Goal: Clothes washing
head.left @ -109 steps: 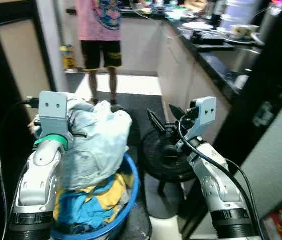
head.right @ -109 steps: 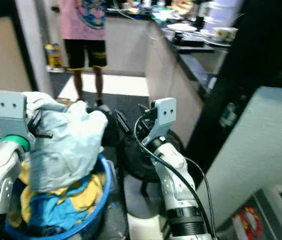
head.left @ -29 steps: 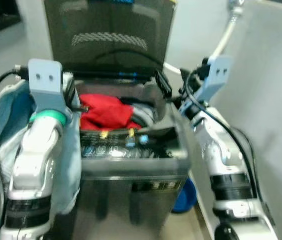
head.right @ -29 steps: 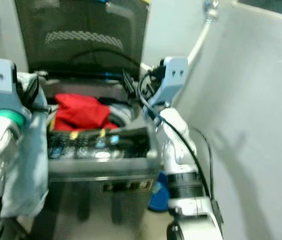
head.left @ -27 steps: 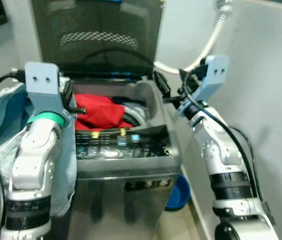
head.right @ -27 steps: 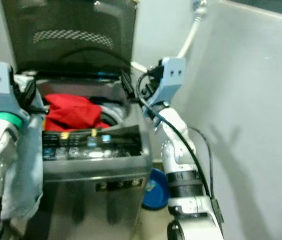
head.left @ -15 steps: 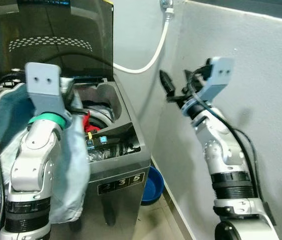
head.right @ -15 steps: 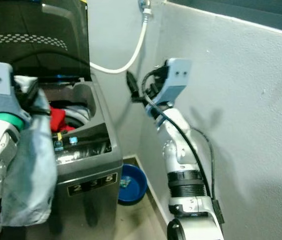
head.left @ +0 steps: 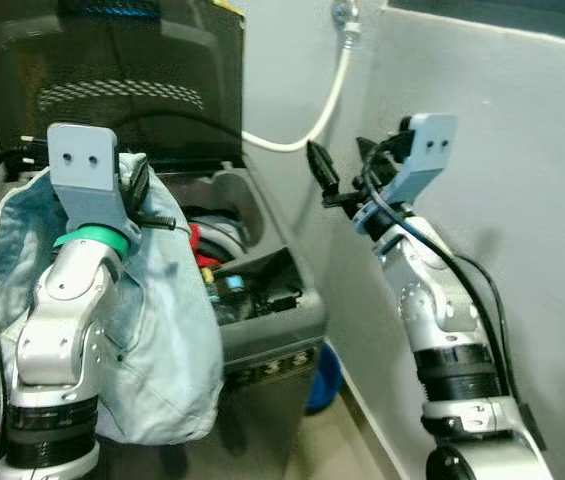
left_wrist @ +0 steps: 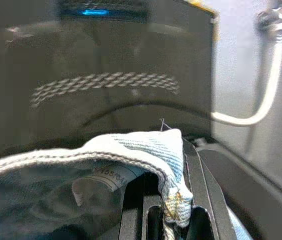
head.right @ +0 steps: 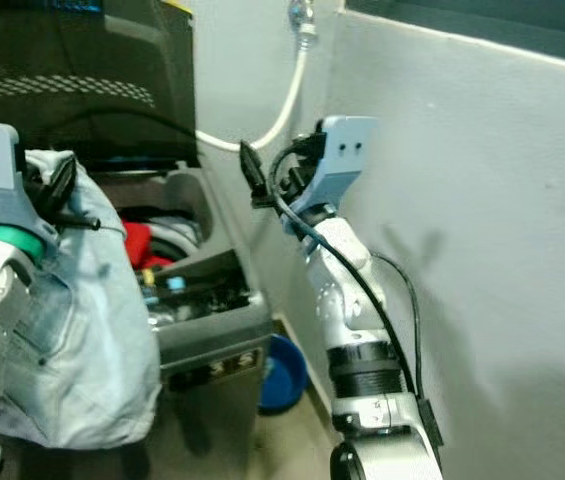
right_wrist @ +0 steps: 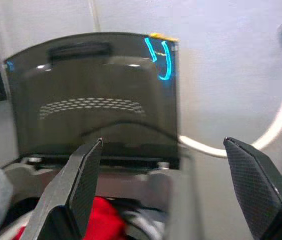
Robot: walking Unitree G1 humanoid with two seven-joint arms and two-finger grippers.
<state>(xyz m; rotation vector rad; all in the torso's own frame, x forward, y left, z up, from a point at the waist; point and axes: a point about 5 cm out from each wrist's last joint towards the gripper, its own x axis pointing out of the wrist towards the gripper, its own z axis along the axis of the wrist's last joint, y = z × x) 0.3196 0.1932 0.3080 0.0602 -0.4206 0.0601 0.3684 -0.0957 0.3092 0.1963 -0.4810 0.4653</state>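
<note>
Jeans [head.left: 152,340] hang at lower left, pinched in our left gripper [left_wrist: 173,210]; right gripper [right_wrist: 170,185] spread, empty. We should lift them clear over the washer [head.left: 282,325] rim, then release.

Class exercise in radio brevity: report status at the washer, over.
Left pincer shut on pale denim garment, beside open washer. Right pincer open, empty. Red clothes already in drum.

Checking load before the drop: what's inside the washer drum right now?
Inside the washer: a red garment and something pale beside it. The rest is hidden by the denim garment held in the left end effector.
</note>
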